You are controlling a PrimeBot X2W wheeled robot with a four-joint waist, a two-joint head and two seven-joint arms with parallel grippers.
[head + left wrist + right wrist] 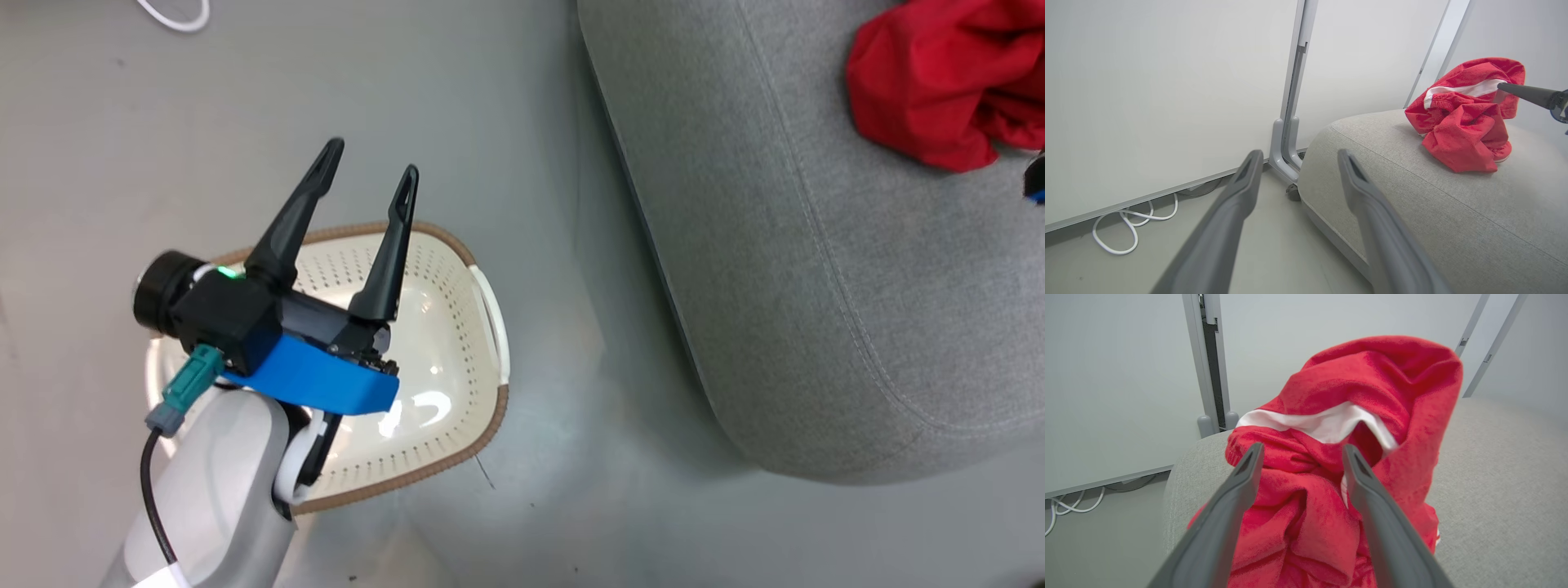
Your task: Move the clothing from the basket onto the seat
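Red clothing (931,82) lies heaped on the grey seat (775,245) at the far right, my right gripper (1302,448) spread wide at it, my left gripper (371,161) wide over the bare-looking basket (467,343), so I judge the move done.

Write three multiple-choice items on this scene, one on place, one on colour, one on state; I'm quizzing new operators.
1. The basket rim is: A brown, B blue, C red.
2. The clothing lies: A in the basket, B on a table, C on the seat.
3. The left gripper is: A shut on clothing, B open, C shut on the rim.
Answers: 1 A, a brown band edges it. 2 C, the red heap rests on grey upholstery. 3 B, its fingers stand apart, holding nothing.
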